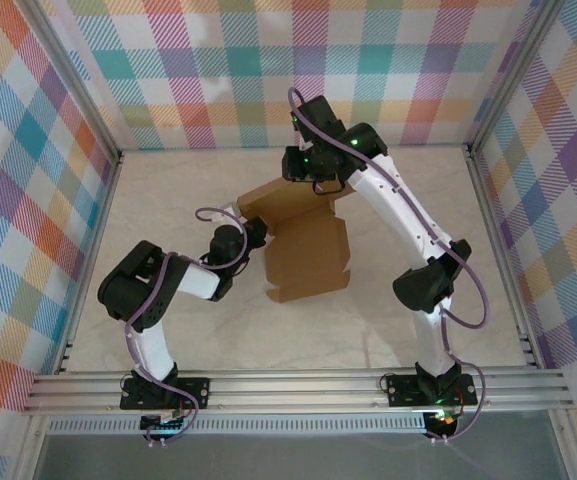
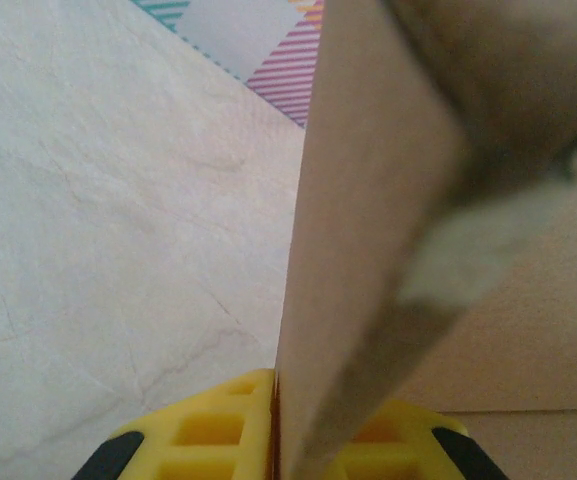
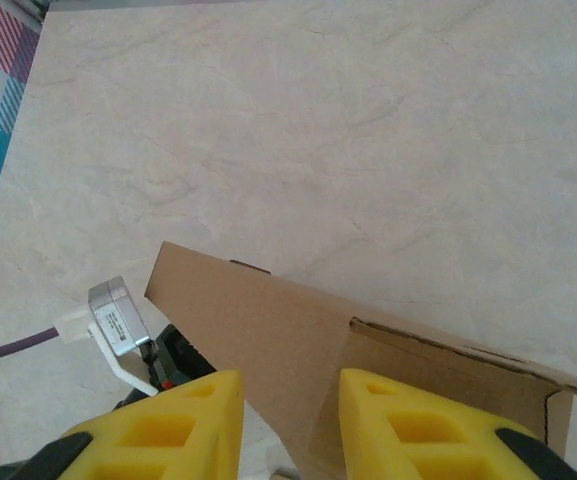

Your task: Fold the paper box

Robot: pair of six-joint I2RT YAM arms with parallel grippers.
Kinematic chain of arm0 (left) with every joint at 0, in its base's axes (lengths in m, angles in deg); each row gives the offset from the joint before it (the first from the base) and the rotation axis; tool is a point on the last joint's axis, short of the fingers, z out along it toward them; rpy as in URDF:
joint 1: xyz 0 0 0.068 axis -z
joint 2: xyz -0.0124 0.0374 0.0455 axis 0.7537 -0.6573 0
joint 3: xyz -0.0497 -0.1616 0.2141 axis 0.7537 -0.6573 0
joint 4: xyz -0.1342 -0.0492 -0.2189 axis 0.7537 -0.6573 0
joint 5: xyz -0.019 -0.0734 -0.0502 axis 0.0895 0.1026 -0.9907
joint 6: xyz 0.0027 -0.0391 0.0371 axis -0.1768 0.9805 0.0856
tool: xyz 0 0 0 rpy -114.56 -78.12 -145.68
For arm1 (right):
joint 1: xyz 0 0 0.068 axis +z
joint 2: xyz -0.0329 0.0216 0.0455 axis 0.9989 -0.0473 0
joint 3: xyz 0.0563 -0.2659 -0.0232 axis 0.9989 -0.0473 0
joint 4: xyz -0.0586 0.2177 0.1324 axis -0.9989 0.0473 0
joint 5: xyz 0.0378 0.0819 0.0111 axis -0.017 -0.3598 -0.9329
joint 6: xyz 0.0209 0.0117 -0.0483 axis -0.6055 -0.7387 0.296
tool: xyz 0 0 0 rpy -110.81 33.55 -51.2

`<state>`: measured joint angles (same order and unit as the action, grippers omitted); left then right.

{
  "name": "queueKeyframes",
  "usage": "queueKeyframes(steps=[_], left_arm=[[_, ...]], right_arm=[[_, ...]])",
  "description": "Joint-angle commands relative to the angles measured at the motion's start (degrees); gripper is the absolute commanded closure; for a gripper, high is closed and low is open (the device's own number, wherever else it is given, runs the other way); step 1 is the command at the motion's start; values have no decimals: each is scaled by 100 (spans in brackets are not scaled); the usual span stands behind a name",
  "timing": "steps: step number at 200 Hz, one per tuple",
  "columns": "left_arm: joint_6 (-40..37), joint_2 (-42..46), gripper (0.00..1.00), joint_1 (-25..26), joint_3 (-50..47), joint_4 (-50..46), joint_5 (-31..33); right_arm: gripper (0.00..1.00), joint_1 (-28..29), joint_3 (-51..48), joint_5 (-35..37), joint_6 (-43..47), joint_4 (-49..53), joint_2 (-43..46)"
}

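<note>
Left arm, right arm: white links, black joints, black bases. Purple cable loops along each. Green light on right wrist. Gripper fingers yellow, moulded with square hollows, black behind.

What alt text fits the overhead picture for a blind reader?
A partly folded brown paper box sits on a pale table. The robot's left gripper pinches its left edge; the right gripper sits at its far flap. Plaid walls stand around.

Pale marbled table, brown paper box on it
</note>
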<state>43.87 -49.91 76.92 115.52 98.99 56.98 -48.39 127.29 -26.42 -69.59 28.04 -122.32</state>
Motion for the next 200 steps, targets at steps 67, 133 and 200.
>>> queueKeyframes(steps=[67,133,200], left_arm=[[18,153,88,60,7,459,191],[-43,144,87,73,31,411,123],[-20,152,87,73,44,405,83]], right_arm=[[60,-22,-788,-269,-396,-133,387],[79,-22,-672,-323,-514,-213,297],[73,-22,-715,-277,-499,-223,358]])
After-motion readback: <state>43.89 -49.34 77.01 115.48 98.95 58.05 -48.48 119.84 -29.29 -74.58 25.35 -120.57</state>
